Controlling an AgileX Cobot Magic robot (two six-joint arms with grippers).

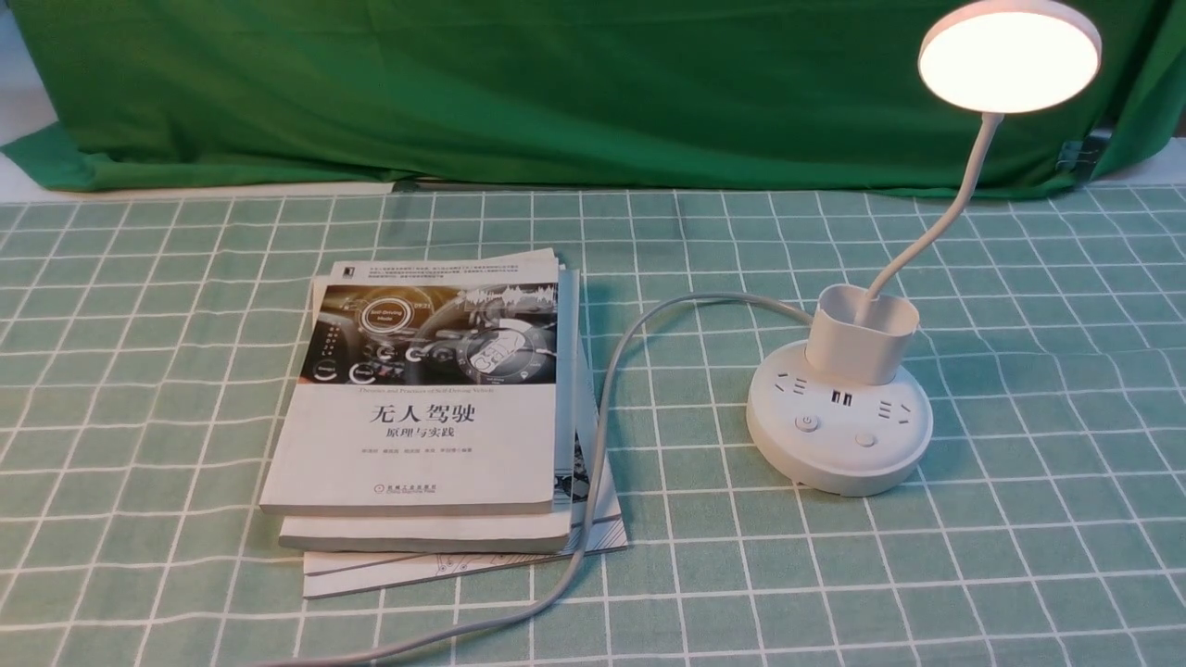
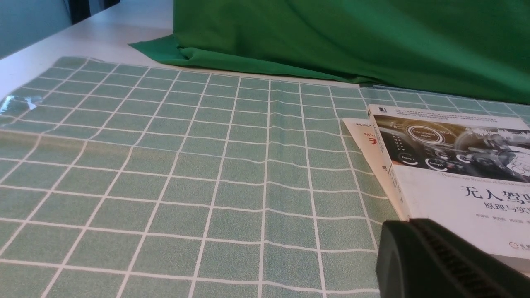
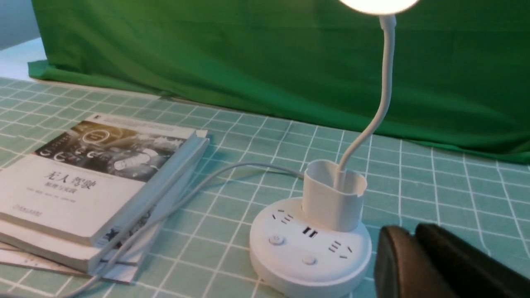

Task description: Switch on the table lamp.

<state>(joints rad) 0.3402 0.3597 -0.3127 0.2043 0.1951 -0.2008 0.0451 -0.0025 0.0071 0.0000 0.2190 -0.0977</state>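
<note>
1. Lamp state: table lamp (image 1: pixel 839 435) looks lit. Disc head (image 1: pixel 1010 56) glows warm white, so task prob. done.
2. Position: lamp stands on checked cloth (image 1: pixel 1019 556), on robot's right half of table, apart from books (image 1: pixel 426 408) stacked left of centre. Grey cord (image 1: pixel 602 398) comes from behind cup holder (image 1: pixel 862 333), curves past the books' right edge & runs twd the robot.
3. Axis: neck (image 1: pixel 936 222) rises out of the cup holder, leaning up & to the right, so head sits high above base (image 1: pixel 839 463). Base lies flat. Power button (image 1: pixel 808 423) & second button (image 1: pixel 865 439) are on its top face, on the side facing the robot.
4. Key relation: right arm is the nearer one. Right wrist view has base close ahead of right gripper (image 3: pixel 439 265), w/ no contact that I can see. Left wrist view shows only books & cloth, no lamp.
5. Hands: neither arm shows in front view. Right gripper is only a dark chunk at frame edge, nothing visibly held; wide or narrow, can't tell. Left gripper (image 2: pixel 434 260) is the same: one dark finger near the books' corner, but shut on nothing.
6. Next, my guess: no press needed, since a tap on power button could kill the light. If right arm pulls away, it should keep clear of neck & cord.
</note>
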